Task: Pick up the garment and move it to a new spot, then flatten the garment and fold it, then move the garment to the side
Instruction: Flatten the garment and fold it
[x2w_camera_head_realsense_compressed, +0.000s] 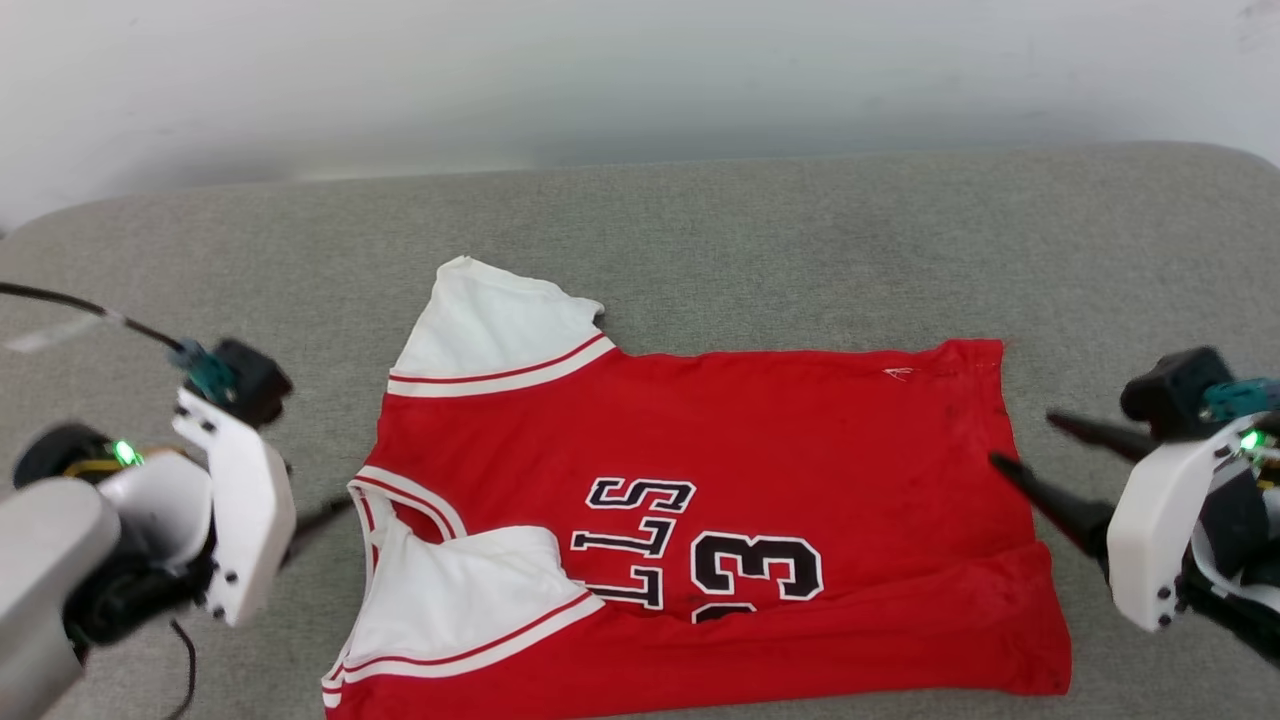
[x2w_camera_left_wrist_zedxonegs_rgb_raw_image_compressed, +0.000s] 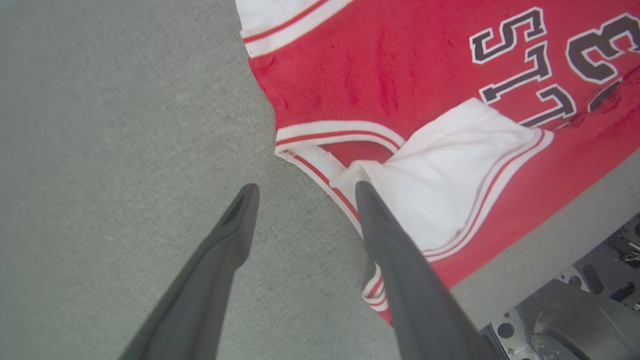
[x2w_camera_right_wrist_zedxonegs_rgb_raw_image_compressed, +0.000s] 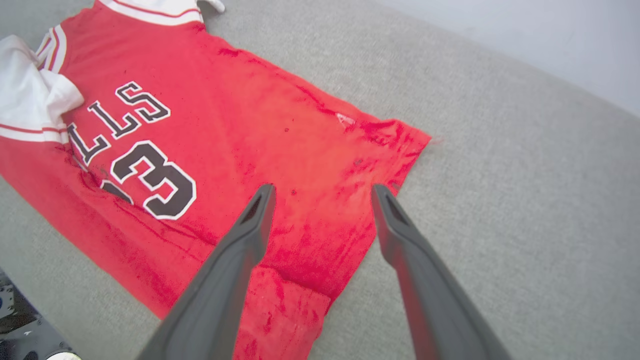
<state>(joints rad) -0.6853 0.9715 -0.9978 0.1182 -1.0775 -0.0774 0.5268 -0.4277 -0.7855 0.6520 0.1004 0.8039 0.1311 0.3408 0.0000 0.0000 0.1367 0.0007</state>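
Note:
The garment (x2w_camera_head_realsense_compressed: 750, 450) is a red shirt with white sleeves, spread on the grey surface with its collar to the left and its hem to the right. Its near long edge is folded up over the front and covers part of the black lettering and number. My left gripper (x2w_camera_head_realsense_compressed: 335, 508) stands open just left of the collar; in the left wrist view (x2w_camera_left_wrist_zedxonegs_rgb_raw_image_compressed: 305, 189) one finger lies over the striped collar trim of the garment (x2w_camera_left_wrist_zedxonegs_rgb_raw_image_compressed: 400, 75), the other over bare surface. My right gripper (x2w_camera_head_realsense_compressed: 1020, 445) is open at the hem, its fingers (x2w_camera_right_wrist_zedxonegs_rgb_raw_image_compressed: 322, 189) straddling the hem edge of the garment (x2w_camera_right_wrist_zedxonegs_rgb_raw_image_compressed: 240, 125), holding nothing.
The grey padded surface (x2w_camera_head_realsense_compressed: 800, 250) runs back to a pale wall (x2w_camera_head_realsense_compressed: 640, 80), with bare cloth beyond and to both sides of the shirt. Part of my own base (x2w_camera_left_wrist_zedxonegs_rgb_raw_image_compressed: 575, 320) shows at the near edge of the surface.

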